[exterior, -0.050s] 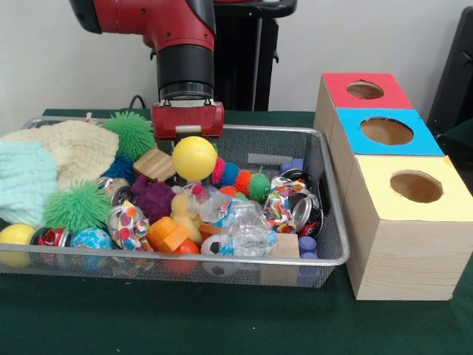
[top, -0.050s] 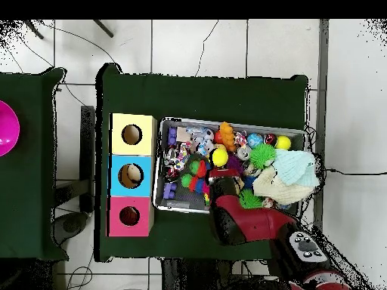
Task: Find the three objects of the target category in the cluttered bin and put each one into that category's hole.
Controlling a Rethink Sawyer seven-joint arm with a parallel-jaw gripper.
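I see the pincer (exterior, -0.050s: 194,161) hanging over the wire bin (exterior, -0.050s: 329,194), and a yellow ball (exterior, -0.050s: 195,157) sits right under its red block, clear of the clutter below. I cannot see the fingers behind the ball, but it hangs in the air there, so I take it as clamped on the ball. From above, the ball (top, -0.050s: 220,157) lies at the end of the red arm (top, -0.050s: 242,219), near the middle of the bin (top, -0.050s: 161,204).

Under the ball in the front view I make out a yellow duck (exterior, -0.050s: 182,208), an orange block (exterior, -0.050s: 168,233), a purple spiky toy (exterior, -0.050s: 154,198) and a crumpled clear bottle (exterior, -0.050s: 247,235). A wooden block (exterior, -0.050s: 154,164) lies just beside the ball on the picture's left. 2 green spiky balls show, 1 at the far rim (exterior, -0.050s: 130,133) and 1 lower left (exterior, -0.050s: 77,208). A second yellow ball (exterior, -0.050s: 15,238) rests against the near left wall. A cream knit hat (exterior, -0.050s: 74,148) and a pale blue one (exterior, -0.050s: 24,181) fill the left end.

Beside the bin, on the green surface (exterior, -0.050s: 222,318), stand 3 wooden boxes in a row, each with 1 round hole: red (exterior, -0.050s: 365,90), blue (exterior, -0.050s: 387,132) and yellow (exterior, -0.050s: 416,186). They are well apart from the pincer, past the bin's right wall. From above, something pale lies inside the blue box's hole (top, -0.050s: 133,174).
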